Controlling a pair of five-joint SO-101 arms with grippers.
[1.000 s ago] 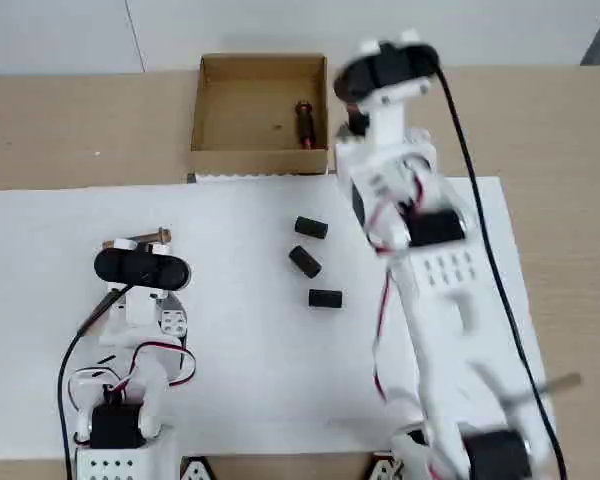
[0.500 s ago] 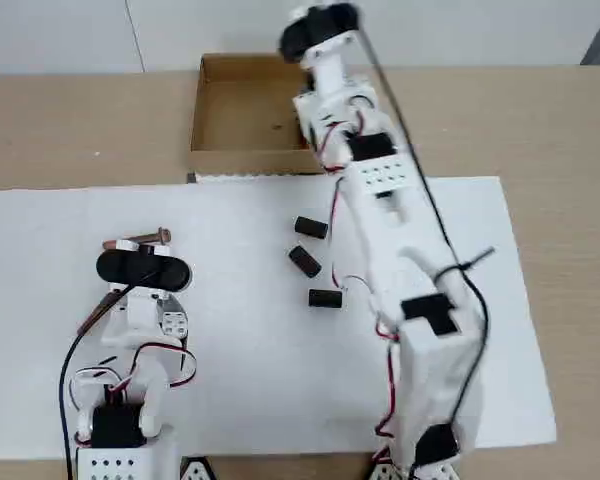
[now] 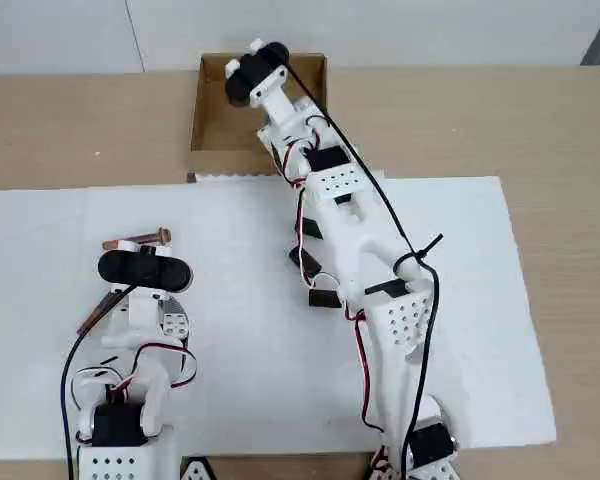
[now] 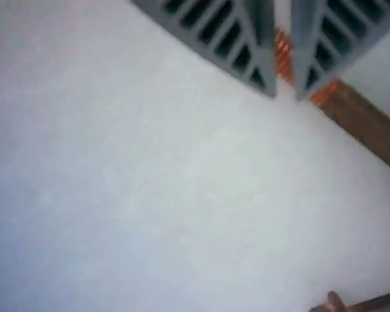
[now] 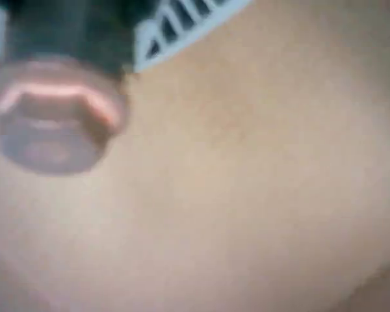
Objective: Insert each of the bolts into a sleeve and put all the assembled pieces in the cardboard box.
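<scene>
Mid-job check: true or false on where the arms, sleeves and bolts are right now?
1. The right arm reaches over the cardboard box. True.
2. The loose black sleeves lie inside the box. False: the sleeves lie on the white sheet beside the right arm.
3. A bolt lies on the sheet by the left gripper. True.
4. The left arm is over the box. False: it is over the sheet's left side, away from the box.
5. The right wrist view shows a hexagonal bolt head. True.
</scene>
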